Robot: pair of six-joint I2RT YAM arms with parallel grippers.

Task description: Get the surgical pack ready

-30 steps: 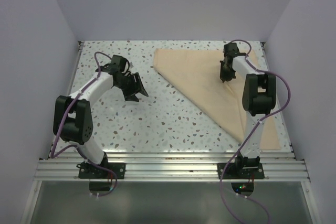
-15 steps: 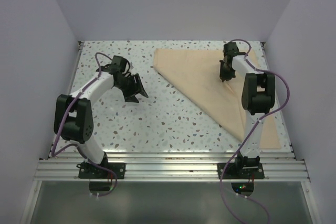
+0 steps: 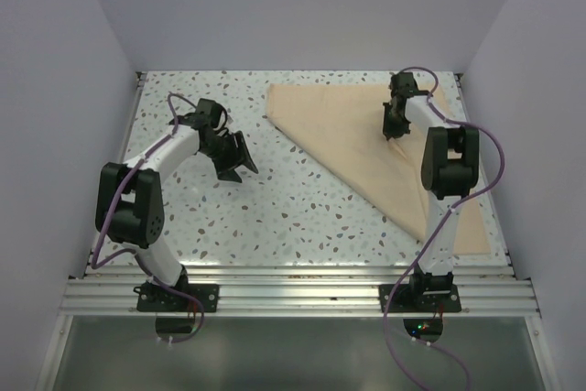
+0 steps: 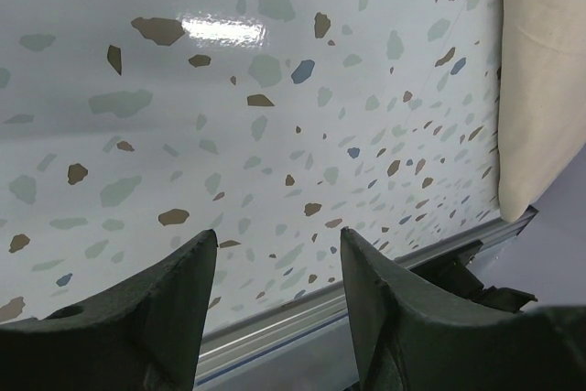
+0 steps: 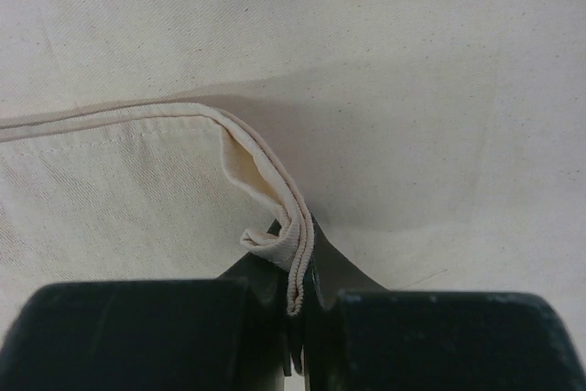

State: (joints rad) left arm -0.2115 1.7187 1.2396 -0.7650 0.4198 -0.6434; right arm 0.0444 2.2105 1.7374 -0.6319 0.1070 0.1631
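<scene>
The tan cloth sheet [image 3: 366, 139] lies folded into a triangle on the right half of the speckled table. My right gripper [image 3: 390, 131] hangs over its far part, shut on a hemmed corner of the cloth [image 5: 295, 246], which bunches up between the closed fingers. My left gripper [image 3: 240, 162] is over bare table left of the cloth, open with nothing between its fingers [image 4: 275, 244]. In the left wrist view an edge of the cloth [image 4: 540, 89] shows at the right. No tray, scissors, forceps, gauze or packet is in view.
White walls close in the table on three sides. A metal rail [image 3: 293, 286] runs along the near edge by the arm bases. The cloth's long point [image 3: 458, 240] reaches the near right corner.
The right gripper has carried the pinched cloth corner slightly toward the far side. The left arm has barely shifted.
</scene>
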